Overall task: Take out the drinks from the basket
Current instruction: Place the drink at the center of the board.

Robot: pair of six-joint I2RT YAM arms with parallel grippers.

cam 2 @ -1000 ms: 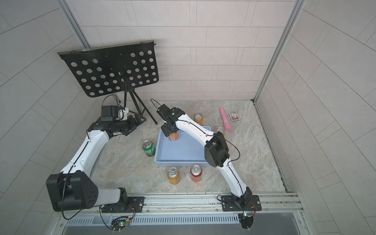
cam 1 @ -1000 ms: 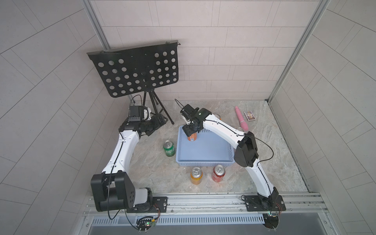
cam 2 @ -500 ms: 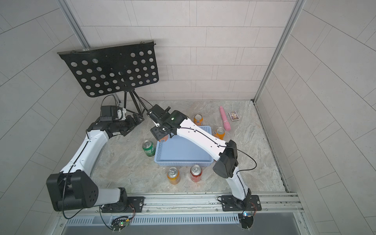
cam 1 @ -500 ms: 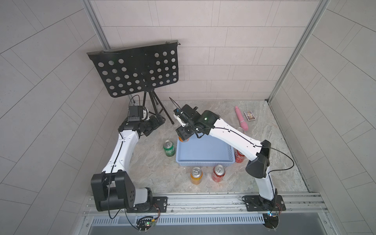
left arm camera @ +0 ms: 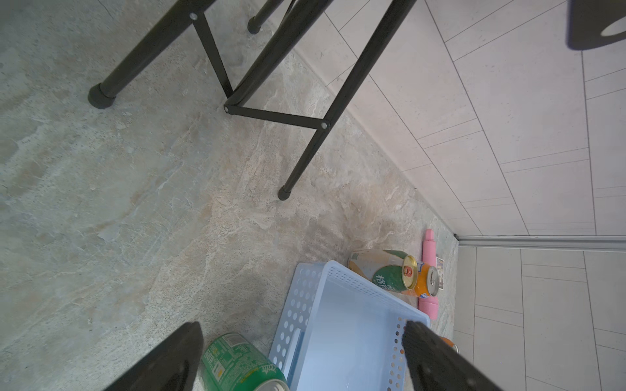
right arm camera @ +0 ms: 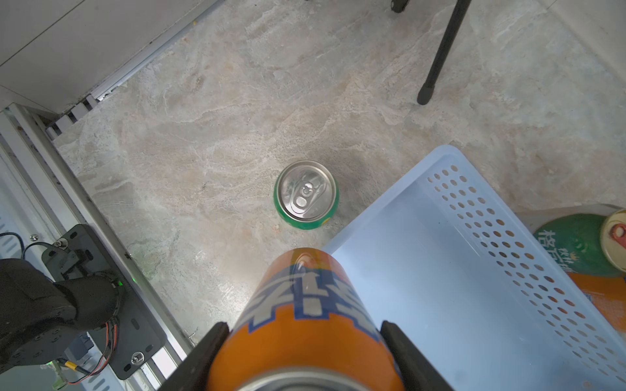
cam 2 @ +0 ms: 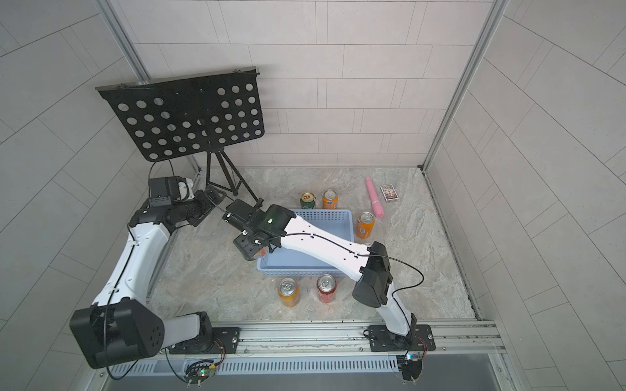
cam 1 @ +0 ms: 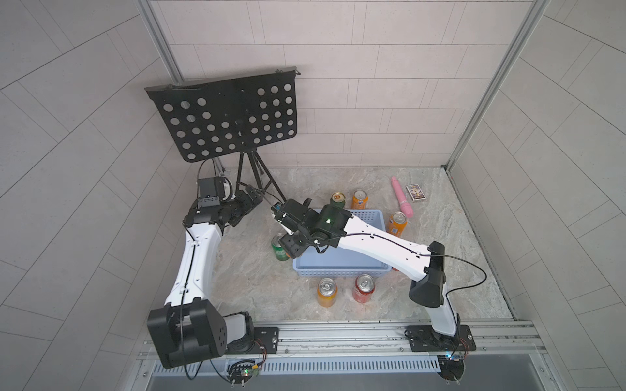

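Right claw (right arm camera: pixel 303 333) clenched on orange can (right arm camera: pixel 298 291), held at the basket (right arm camera: pixel 491 220) corner near the bright green can (right arm camera: pixel 306 194) standing on the table (right arm camera: pixel 203 135); left claw (left arm camera: pixel 301 327) released, empty

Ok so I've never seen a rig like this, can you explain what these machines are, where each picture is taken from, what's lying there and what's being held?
These are two robot arms, each ending in a two-fingered gripper. Two pictures look down from overhead; two come from cameras on the wrists. On the stone surface sits a light-blue basket, with soda cans standing around it, such as a bright green can and a red can, plus a pink tube and a music stand. The right gripper is shut on an orange can. The left gripper is open, holding nothing.
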